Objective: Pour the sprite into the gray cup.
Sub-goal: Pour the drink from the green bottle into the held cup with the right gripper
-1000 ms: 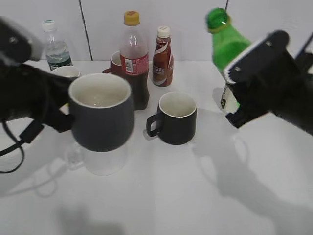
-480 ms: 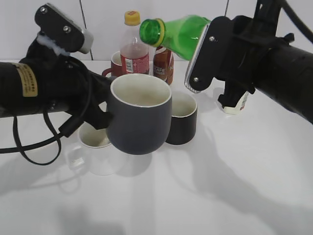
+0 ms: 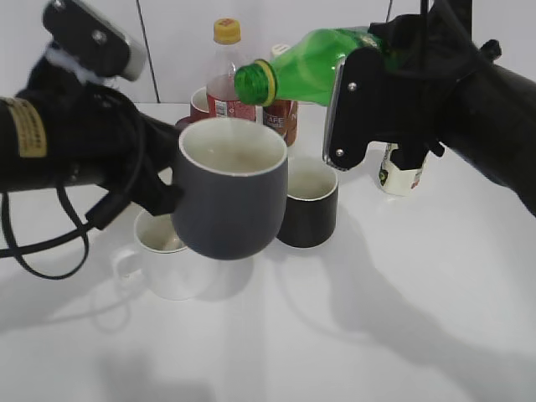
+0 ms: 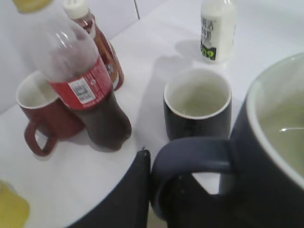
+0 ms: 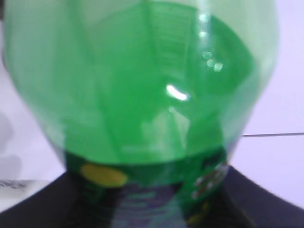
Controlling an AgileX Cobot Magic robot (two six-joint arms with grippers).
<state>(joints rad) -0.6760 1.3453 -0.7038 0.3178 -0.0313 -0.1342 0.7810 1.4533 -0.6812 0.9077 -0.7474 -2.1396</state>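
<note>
My left gripper [image 3: 163,197] is shut on the handle of the gray cup [image 3: 229,201] and holds it in the air above the table, mouth up. In the left wrist view the cup's handle [image 4: 190,156] and rim fill the lower right, and the gripper [image 4: 159,190] clamps the handle. My right gripper [image 3: 356,109] is shut on the sprite [image 3: 301,71], a green bottle tipped nearly level with its open mouth just above the cup's far rim. The right wrist view shows the sprite's body and label [image 5: 137,95] up close between the jaws [image 5: 147,199].
A white mug [image 3: 163,251] stands under the gray cup. A black mug [image 3: 310,201] stands behind it, with a cola bottle [image 3: 226,75], a brown bottle [image 3: 280,105], a red mug [image 4: 47,109] and a small white bottle [image 3: 402,172] farther back.
The sprite has tipped from upright at the right to nearly level over the cup. The gray cup has moved right and up to meet the bottle mouth.
</note>
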